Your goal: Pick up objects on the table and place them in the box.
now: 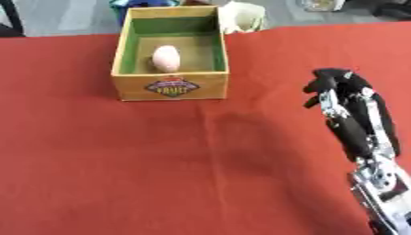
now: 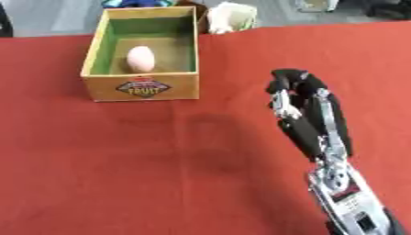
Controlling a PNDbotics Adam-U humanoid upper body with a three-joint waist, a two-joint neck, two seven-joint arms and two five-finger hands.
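Left eye view: pale pink egg-shaped object (image 1: 166, 58) inside box (image 1: 170, 86)

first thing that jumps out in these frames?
The wooden fruit box with its green lining, left of centre at the far edge of the red tablecloth, with a single pale pink egg-shaped object lying inside. Next, the robot's right hand, black and silver, reaching up from the lower right with fingers curled and holding nothing, well apart from the box. A crumpled pale thing sits just past the box's far right corner.
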